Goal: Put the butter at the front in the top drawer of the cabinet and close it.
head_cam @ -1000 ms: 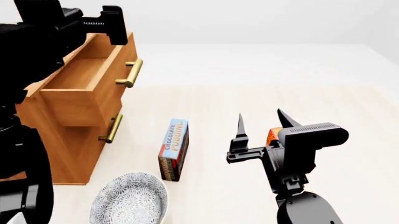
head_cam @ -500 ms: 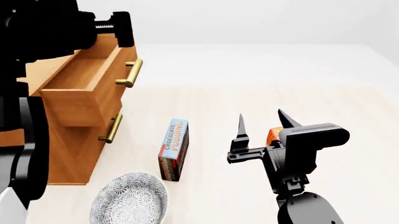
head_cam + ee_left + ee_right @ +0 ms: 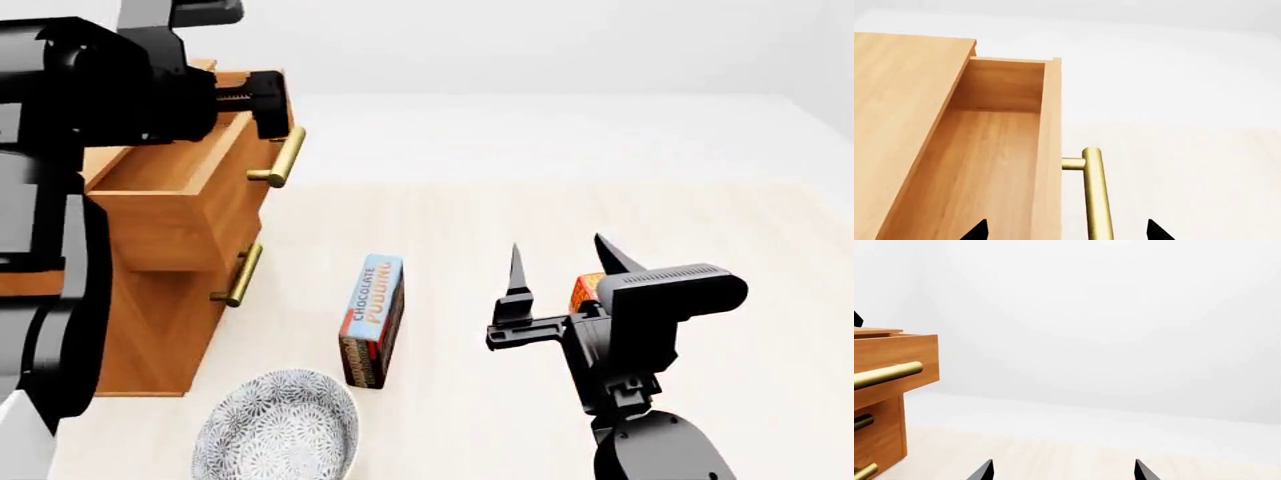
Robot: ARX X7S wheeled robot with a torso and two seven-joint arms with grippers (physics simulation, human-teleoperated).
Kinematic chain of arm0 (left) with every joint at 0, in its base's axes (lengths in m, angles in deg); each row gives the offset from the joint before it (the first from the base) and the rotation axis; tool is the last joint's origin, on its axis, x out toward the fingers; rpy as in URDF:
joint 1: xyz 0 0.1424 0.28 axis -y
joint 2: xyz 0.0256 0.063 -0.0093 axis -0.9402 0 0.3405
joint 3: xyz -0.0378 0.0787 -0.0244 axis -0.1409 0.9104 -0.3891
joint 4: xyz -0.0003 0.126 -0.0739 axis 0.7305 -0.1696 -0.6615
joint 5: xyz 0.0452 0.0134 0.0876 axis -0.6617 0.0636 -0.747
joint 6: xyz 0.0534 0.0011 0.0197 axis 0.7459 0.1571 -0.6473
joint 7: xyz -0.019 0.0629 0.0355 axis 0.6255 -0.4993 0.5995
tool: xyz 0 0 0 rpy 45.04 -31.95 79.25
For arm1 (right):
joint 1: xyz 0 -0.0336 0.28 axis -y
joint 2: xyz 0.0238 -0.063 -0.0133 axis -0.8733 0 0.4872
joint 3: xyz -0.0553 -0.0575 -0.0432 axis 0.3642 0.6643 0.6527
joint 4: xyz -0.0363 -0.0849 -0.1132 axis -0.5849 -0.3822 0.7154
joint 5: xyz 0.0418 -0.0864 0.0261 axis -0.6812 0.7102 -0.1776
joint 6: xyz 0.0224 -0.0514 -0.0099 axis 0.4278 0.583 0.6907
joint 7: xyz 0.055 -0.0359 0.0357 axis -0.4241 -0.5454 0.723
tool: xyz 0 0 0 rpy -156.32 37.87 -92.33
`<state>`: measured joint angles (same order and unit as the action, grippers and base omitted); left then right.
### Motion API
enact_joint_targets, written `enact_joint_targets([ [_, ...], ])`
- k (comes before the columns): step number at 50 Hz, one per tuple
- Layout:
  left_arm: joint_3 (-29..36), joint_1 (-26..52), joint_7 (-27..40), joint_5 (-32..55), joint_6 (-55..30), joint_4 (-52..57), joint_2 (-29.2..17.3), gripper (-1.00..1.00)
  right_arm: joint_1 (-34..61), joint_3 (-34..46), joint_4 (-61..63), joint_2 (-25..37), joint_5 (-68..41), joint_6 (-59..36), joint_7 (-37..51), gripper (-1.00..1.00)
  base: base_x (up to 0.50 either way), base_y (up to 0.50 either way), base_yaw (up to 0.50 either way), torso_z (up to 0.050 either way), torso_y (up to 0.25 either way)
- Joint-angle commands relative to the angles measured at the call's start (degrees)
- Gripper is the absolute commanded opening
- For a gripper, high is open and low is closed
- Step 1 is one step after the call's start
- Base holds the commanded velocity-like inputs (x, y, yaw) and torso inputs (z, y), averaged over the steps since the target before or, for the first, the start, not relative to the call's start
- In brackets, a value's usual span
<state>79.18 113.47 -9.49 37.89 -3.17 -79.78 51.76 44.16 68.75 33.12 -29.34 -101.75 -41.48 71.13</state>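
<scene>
Both hands stand apart and empty: my left hand (image 3: 1064,231) hovers over the pulled-out top drawer (image 3: 160,165) by its handle (image 3: 1095,195), my right hand (image 3: 561,262) hides most of the butter (image 3: 585,291) on the desk (image 3: 747,260). I judge I could bump the drawer shut early, or grab blind.

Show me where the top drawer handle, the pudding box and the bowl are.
top drawer handle (image 3: 279,157), head view, middle of brass bar
pudding box (image 3: 372,318), head view, lettered face
bowl (image 3: 278,428), head view, patterned inside
</scene>
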Motion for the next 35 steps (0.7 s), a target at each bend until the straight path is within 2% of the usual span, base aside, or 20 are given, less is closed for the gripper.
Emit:
enact_joint_targets([
  [1, 0.5, 0.4, -0.7, -0.4, 1.3, -5.1, 0.3, 1.0, 0.0, 0.2, -0.3, 0.3, -0.3, 0.3, 0.3, 1.0, 0.0, 0.0, 0.0, 0.0, 0.0],
  [23, 1.1, -1.5, -4.5, 2.7, -7.1, -0.5, -0.3, 1.0, 0.2, 0.8, -0.8, 0.6, -0.7, 0.7, 0.8, 1.0, 0.0, 0.0, 0.0, 0.0, 0.0],
  [35, 1.9, -2.8, -7.7, 5.9, -13.1, 6.0, -0.7, 1.0, 0.2, 0.9, -0.7, 0.9, -1.1, 0.8, 1.2, 1.0, 0.0, 0.0, 0.0, 0.0, 0.001],
])
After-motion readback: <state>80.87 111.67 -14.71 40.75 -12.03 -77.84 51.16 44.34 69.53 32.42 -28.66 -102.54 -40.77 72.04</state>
